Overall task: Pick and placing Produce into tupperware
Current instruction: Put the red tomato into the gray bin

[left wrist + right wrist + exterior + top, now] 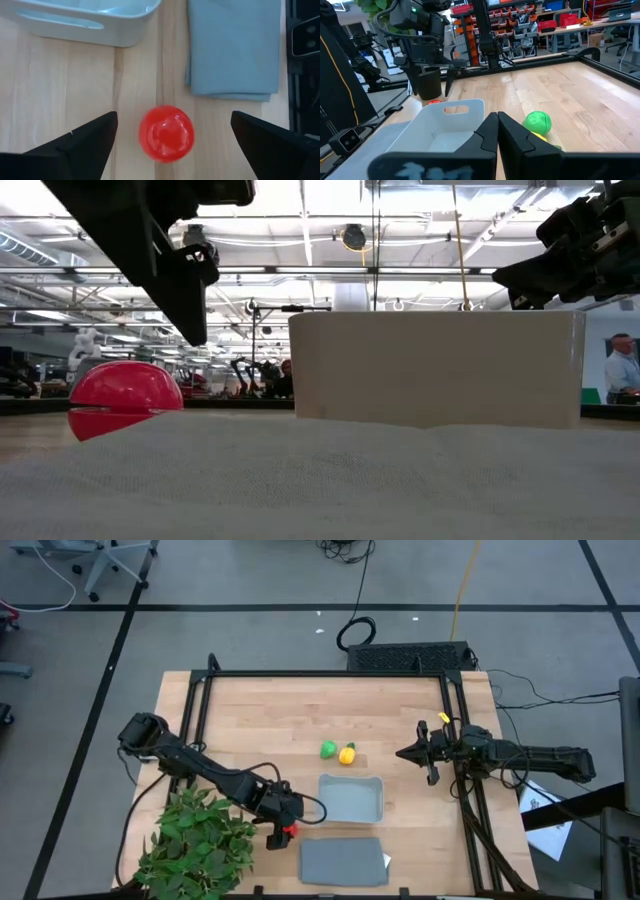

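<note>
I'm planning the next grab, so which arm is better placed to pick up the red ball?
Left: its open gripper hangs directly over the red ball; the right gripper waits shut across the table.

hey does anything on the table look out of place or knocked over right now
Nothing stands out. The tupperware sits flat and empty, a folded cloth lies flat beside it, and the red produce rests on the wood between the left gripper's open fingers.

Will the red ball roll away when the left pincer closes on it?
Probably, if touched off-centre: the red ball is round and glossy on bare wood. The left pincer, open, straddles it evenly, which should help. It looks light.
</note>
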